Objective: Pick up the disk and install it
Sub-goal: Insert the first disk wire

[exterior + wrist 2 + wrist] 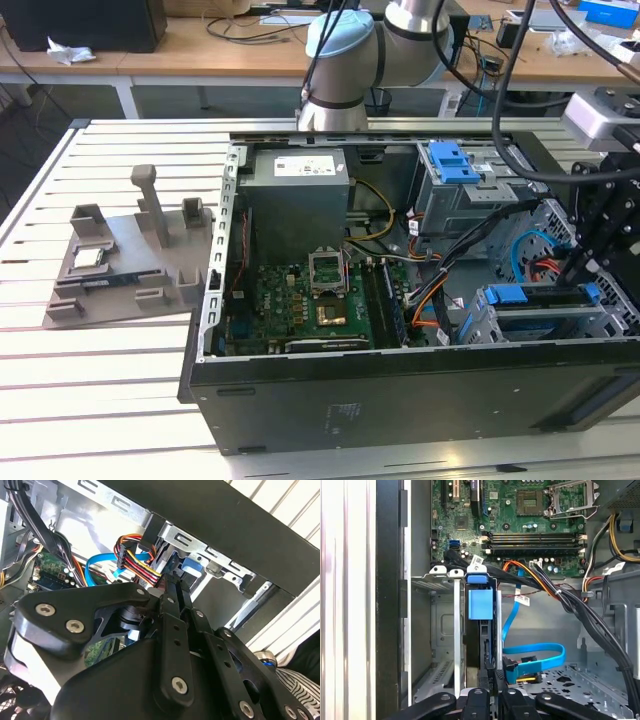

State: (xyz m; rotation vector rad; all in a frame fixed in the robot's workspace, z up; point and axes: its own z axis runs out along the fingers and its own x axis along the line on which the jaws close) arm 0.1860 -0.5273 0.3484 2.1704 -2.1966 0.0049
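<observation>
The disk (535,300), framed by its blue carrier bracket, stands on edge in the lower drive cage at the exterior view's right, inside the open computer case (330,385). My gripper (578,275) comes down onto that bracket's right end. In the first wrist view the disk (480,605) runs edge-on between two metal rails, and the gripper (490,677) has its fingers drawn close together on the near end. In the second wrist view the gripper (172,585) narrows to a tip beside the blue bracket (192,567) and a multicoloured cable plug.
A blue flat cable (535,660) and black cable bundles (580,610) lie beside the cage. The motherboard (320,300), power supply (298,200) and an upper cage with a blue latch (450,160) fill the case. A grey fixture (130,265) holding a small chip (88,257) sits on the table to the left.
</observation>
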